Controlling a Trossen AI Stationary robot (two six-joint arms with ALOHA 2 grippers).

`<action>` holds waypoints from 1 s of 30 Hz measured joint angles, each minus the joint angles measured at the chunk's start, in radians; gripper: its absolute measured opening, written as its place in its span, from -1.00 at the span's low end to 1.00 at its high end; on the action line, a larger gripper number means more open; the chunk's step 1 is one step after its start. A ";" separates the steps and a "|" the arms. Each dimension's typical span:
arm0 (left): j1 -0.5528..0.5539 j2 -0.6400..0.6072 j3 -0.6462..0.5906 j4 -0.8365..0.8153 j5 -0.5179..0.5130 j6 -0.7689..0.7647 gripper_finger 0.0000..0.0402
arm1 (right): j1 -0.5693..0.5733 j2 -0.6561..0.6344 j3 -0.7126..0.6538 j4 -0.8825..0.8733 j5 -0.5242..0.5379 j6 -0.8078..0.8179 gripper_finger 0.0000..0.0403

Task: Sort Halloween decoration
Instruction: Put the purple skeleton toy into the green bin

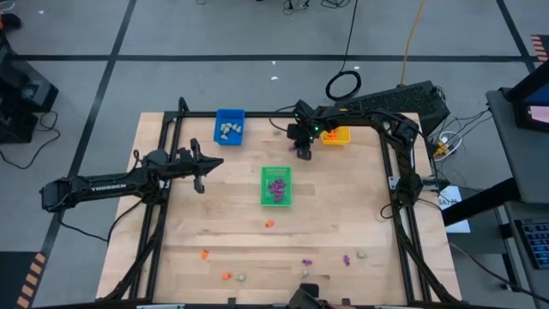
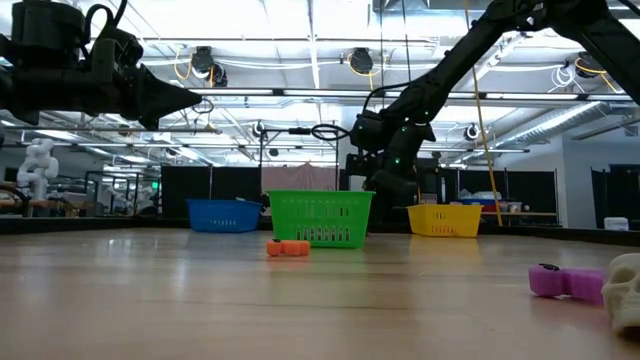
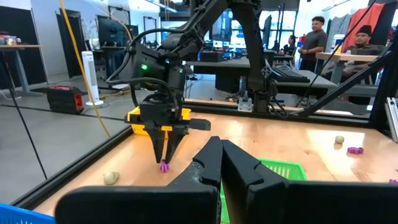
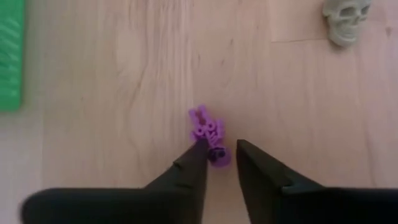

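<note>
right gripper (image 4: 219, 163): fingers half-closed around small purple plastic trinket (image 4: 209, 133) on table, grip uncertain | green plastic basket (image 1: 276, 186): purple trinkets | blue plastic tray (image 1: 229, 126): pale trinkets | left gripper (image 3: 221, 163): clenched, empty

The pale wooden plank table (image 1: 214, 232) carried three small rectangular plastic baskets: a blue one (image 1: 229, 126), a green one (image 1: 276, 186) and a yellow one (image 1: 336, 136). A tiny purple plastic trinket (image 4: 209, 135) lay on the wood just at the right gripper's fingertips (image 4: 200, 148); a pale grey-white plastic skull (image 4: 346, 19) lay well beyond them. Orange (image 1: 269, 224), purple (image 1: 346, 258) and pale (image 1: 362, 254) trinkets were scattered along the table's near side.
</note>
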State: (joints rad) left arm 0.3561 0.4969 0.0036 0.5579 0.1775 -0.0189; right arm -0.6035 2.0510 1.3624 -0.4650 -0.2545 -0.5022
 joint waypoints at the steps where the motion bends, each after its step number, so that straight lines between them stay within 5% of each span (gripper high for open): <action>1: 0.000 0.000 0.000 0.000 0.000 0.000 -0.96 | 0.000 0.000 0.000 -0.011 0.001 -0.002 -0.71; 7: 0.000 0.000 0.000 0.000 0.000 0.000 -0.96 | 0.011 -0.005 -0.001 -0.061 0.019 -0.008 -0.97; 19: 0.000 0.000 0.000 0.000 0.000 0.000 -0.96 | 0.078 -0.161 -0.007 -0.178 0.030 0.079 -0.94; 30: 0.000 0.000 0.000 0.000 0.000 0.000 -0.96 | 0.272 -0.338 -0.006 -0.234 0.024 0.280 -0.94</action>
State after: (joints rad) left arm 0.3561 0.4969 0.0038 0.5579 0.1776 -0.0189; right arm -0.3311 1.7129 1.3567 -0.6991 -0.2310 -0.2220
